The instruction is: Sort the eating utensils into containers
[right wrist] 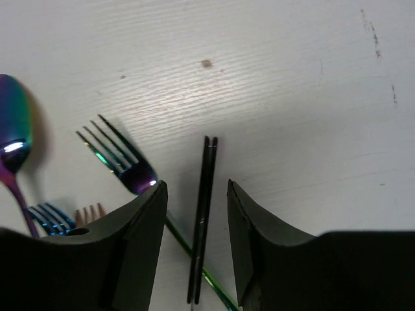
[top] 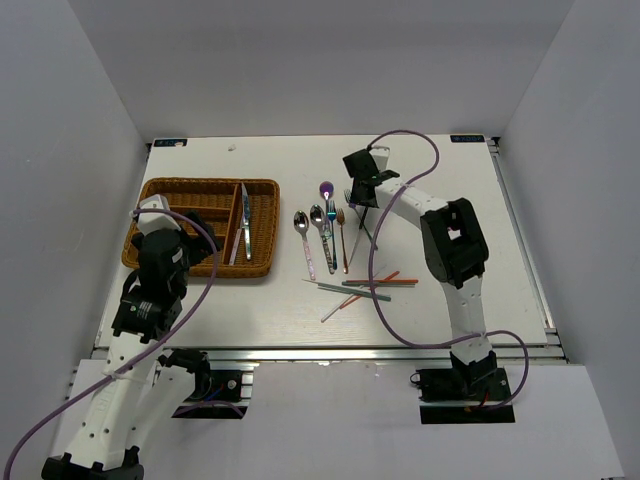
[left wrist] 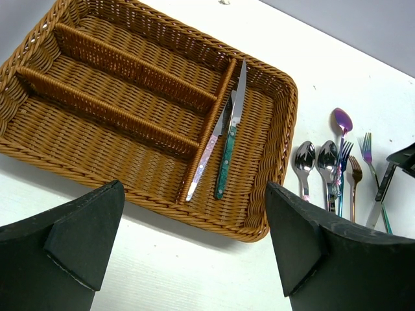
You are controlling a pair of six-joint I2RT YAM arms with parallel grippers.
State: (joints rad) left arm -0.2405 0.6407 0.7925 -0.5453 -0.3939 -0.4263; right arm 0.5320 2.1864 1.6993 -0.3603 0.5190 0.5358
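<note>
- The right gripper (right wrist: 194,186) has its fingers (right wrist: 139,233) apart, one on each side of a dark utensil (right wrist: 202,227) seen edge-on, and neither touches it. Closing squarely on its middle looks best, without nudging the purple fork (right wrist: 126,167) just beside.
- The left gripper (left wrist: 193,194) hangs wide open and empty above the near rim of the wicker tray (left wrist: 279,116). Two knives (left wrist: 228,139) lie in its end compartment.
- From above, spoons and forks (top: 322,232) and chopsticks (top: 365,287) lie between the arms. Bare table (top: 290,300) leaves room to carry; the tray rim needs clearing.
</note>
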